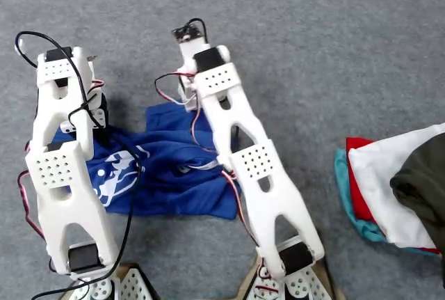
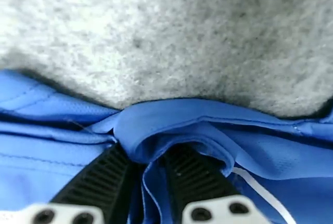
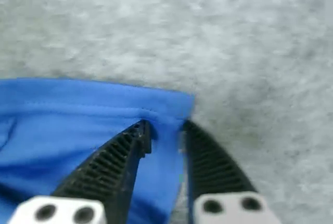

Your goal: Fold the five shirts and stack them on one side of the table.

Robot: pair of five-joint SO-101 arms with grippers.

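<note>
Clamping on a bunched fold of the blue shirt (image 2: 171, 115), the left gripper (image 2: 143, 154) is pinching the cloth tight between its black ribbed fingers (image 2: 99, 177), with the fold bulging up over the tips. The grey surface (image 2: 166, 31) is lying just past that fold. The right gripper (image 3: 164, 130) is sitting at a corner of the same shirt, with blue cloth running into it right at the hem; cannot tell whether it is actually clamping or just straddling the edge.

In the high view the left arm (image 1: 66, 175) is standing over the shirt's left side and the right arm (image 1: 243, 140) is reaching across its right side toward the far edge. The shirt is lying rumpled between the two arms, a white print (image 1: 115, 175) showing near the left arm.

Well apart, at the right edge of the surface, a pile is sitting: a teal shirt (image 1: 341, 175) at the bottom, a red shirt (image 1: 358, 188) on it, a white shirt (image 1: 389, 175) over that, and a dark olive shirt (image 1: 421, 188) lying on top.
</note>
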